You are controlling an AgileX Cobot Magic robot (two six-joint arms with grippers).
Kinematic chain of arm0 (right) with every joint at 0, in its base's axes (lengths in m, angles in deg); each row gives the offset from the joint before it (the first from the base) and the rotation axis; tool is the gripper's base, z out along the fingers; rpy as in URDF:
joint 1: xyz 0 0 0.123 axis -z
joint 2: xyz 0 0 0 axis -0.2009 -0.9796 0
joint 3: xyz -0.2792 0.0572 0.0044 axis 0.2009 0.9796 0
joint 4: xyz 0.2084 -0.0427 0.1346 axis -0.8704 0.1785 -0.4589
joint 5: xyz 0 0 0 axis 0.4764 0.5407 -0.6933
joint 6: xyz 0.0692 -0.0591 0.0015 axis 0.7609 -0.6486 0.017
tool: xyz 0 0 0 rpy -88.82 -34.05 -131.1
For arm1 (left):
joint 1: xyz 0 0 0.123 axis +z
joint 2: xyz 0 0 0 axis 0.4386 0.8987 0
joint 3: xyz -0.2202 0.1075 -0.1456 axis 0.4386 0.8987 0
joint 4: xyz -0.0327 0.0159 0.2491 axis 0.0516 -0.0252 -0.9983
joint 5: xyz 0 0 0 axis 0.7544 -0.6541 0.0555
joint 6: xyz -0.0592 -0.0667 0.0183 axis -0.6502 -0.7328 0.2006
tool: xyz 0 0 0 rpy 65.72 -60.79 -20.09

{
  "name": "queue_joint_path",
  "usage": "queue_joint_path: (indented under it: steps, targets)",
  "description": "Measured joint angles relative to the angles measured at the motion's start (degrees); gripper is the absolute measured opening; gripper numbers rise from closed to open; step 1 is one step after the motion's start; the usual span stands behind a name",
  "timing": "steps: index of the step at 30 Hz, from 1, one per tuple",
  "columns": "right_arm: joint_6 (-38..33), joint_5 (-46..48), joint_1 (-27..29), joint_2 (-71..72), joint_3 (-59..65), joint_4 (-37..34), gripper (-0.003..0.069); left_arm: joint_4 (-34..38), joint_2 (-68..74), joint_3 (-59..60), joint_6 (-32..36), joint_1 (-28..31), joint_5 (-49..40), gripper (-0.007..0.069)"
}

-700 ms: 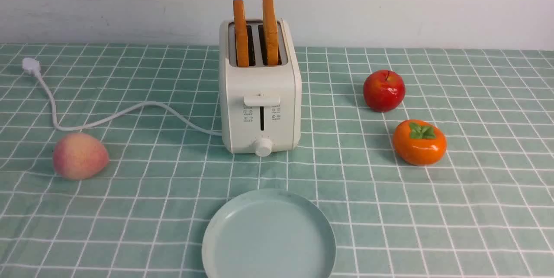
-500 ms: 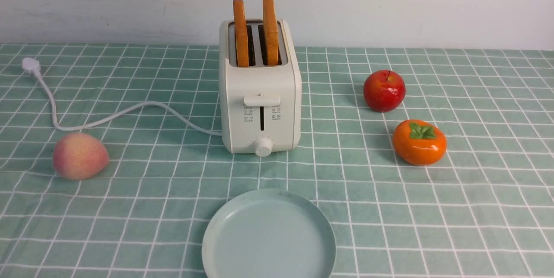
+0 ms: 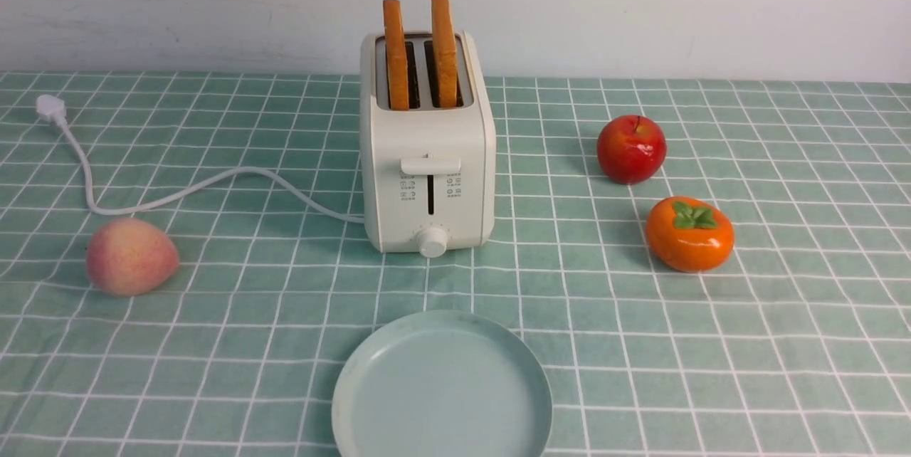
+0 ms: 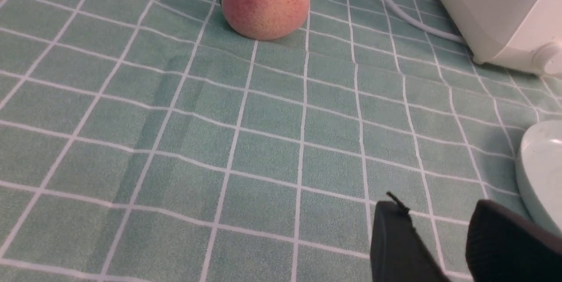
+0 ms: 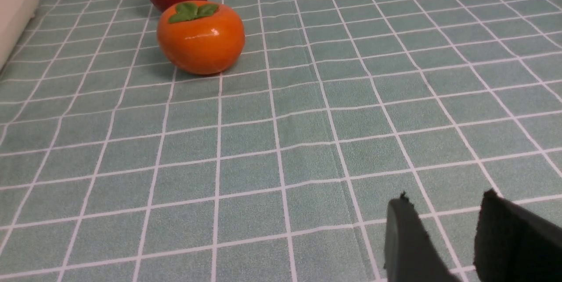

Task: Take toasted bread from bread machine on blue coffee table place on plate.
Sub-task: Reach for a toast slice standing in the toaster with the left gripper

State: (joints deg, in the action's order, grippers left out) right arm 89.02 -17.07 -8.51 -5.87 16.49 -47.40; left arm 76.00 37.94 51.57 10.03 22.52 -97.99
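Observation:
The cream-white bread machine (image 3: pixel 427 158) stands at the centre back of the blue coffee table (image 3: pixel 783 314). Two slices of toasted bread stand upright in its slots, the left slice (image 3: pixel 395 51) and the right slice (image 3: pixel 443 48). The plate (image 3: pixel 441 389) lies empty in front of it at the near edge. Neither gripper shows in the front view. My left gripper (image 4: pixel 439 216) is open and empty above the cloth, beside the plate's rim (image 4: pixel 533 176) and well in front of the machine. My right gripper (image 5: pixel 443 207) is open and empty over bare cloth.
A peach-coloured fruit (image 3: pixel 130 256) lies at the left; it also shows in the left wrist view (image 4: pixel 263 1). The white cord (image 3: pixel 178 190) runs left to its plug (image 3: pixel 51 108). A red apple (image 3: pixel 631 149) and an orange persimmon (image 3: pixel 689 233) lie at the right, both in the right wrist view.

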Motion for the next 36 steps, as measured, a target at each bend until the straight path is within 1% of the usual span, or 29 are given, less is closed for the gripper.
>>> queue_joint_path:
  steps: [3, 5, 6, 7, 8, 9, 11, 14, 16, 18, 20, 22, 26, 28, 29, 31, 32, 33, 35, 36]
  targets:
    - [0.0, 0.0, 0.0, 0.0, 0.0, 0.0, 0.0239, 3.7, 0.0, 0.0, -2.5, 0.0, 5.0, 0.0238]
    - [0.0, 0.0, 0.0, 0.0, 0.0, 0.1, 0.0239, 8.2, 0.0, 0.0, -4.9, 0.0, 9.2, 0.0238]
    - [0.0, 0.0, 0.0, 0.0, 0.0, 0.1, 0.0239, 8.7, 0.0, 0.0, -5.6, 0.0, 9.7, 0.0238]
    - [0.0, 0.0, 0.0, 0.0, 0.0, 0.1, 0.0239, 13.1, 0.0, 0.0, -8.4, 0.0, 13.9, 0.0238]
    - [0.0, 0.0, 0.0, 0.0, 0.0, 0.1, 0.0239, 13.6, 0.0, 0.0, -8.7, 0.0, 15.0, 0.0238]
    - [0.0, 0.0, 0.0, 0.0, 0.0, 0.1, 0.0239, 17.5, 0.0, 0.0, -10.9, 0.0, 18.9, 0.0238]
    - [0.0, 0.0, 0.0, 0.0, 0.0, -0.1, 0.0239, 20.3, 0.0, 0.0, -12.0, 0.0, 21.1, 0.0238]
    - [2.4, -2.6, 0.0, 0.0, 0.2, -7.7, 0.0239, 25.1, 0.0, 0.0, -13.1, 0.0, 25.6, 0.0238]
    - [6.0, -6.6, 0.0, 0.0, 0.3, -16.0, 0.0239, 26.1, 0.0, 0.0, -13.1, 0.0, 27.7, 0.0238]
    - [8.9, -11.7, 0.0, 0.0, 0.3, -23.3, 0.0239, 26.5, 0.0, 0.0, -13.1, 0.0, 31.1, 0.0238]
    - [10.1, -15.7, 0.0, 0.0, 0.3, -27.7, 0.0239, 26.6, 0.0, 0.0, -13.2, 0.0, 34.8, 0.0238]
    - [10.3, -18.5, 0.0, 0.0, 0.3, -30.4, 0.0239, 26.8, 0.0, 0.0, -13.3, 0.0, 36.8, 0.0238]
    - [10.3, -21.1, 0.0, 0.0, 0.3, -32.2, 0.0239, 27.0, 0.0, 0.0, -13.3, 0.0, 35.9, 0.0238]
    - [10.3, -21.7, 0.0, 0.0, 0.3, -32.7, 0.0239, 27.0, 0.0, 0.0, -13.4, 0.0, 33.0, 0.0203]
    - [10.3, -21.7, 0.0, 0.0, 0.3, -32.7, 0.0239, 27.0, 0.0, 0.0, -13.4, 0.0, 32.8, 0.0203]
    - [10.3, -22.7, 0.0, 0.0, 0.3, -33.0, 0.0239, 24.6, 0.0, -1.6, -13.0, 0.0, 29.5, 0.0048]
    - [10.3, -23.0, 0.0, 0.0, 0.3, -33.0, 0.0239, 24.3, 0.0, -1.9, -12.9, 0.0, 29.2, 0.0048]
    - [10.3, -24.4, 0.0, 0.0, 0.0, -33.0, 0.0238, 21.4, 0.0, -4.5, -11.6, 0.0, 27.8, -0.0014]
    - [9.6, -24.0, 0.0, 0.0, -3.7, -31.6, 0.0223, 16.5, 0.0, -10.8, -8.8, 0.0, 24.5, -0.0014]
    - [9.4, -23.9, 0.0, 0.0, -4.2, -31.6, 0.0223, 16.5, 0.0, -10.8, -8.5, 0.0, 24.0, -0.0014]
